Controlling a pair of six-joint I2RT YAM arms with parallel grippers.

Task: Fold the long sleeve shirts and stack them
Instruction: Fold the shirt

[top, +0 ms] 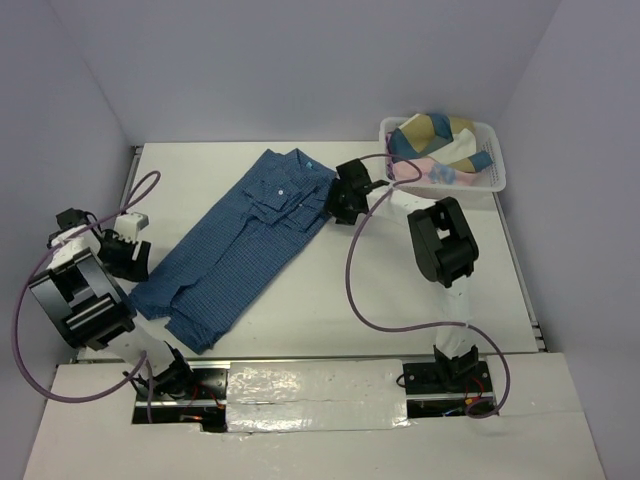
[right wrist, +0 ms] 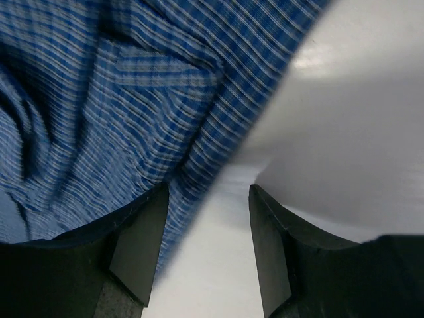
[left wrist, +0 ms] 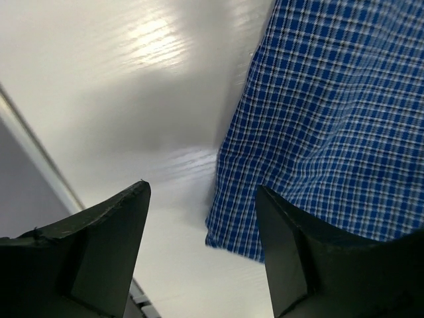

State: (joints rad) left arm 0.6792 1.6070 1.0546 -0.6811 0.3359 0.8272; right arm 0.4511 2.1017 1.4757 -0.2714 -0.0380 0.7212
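The blue checked shirt [top: 245, 240] lies stretched diagonally across the table [top: 420, 290]. The left gripper [left wrist: 202, 189] hovers by its lower hem corner, fingers spread wide and empty. The right gripper [right wrist: 209, 189] is at the collar-end edge, fingers apart, gripping nothing.

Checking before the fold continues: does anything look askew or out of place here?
Only the blue fine-checked long-sleeve shirt: it lies diagonally across the white table, rumpled at its collar end. Nothing looks spilled or damaged.

Bright even light, blurred right-wrist view
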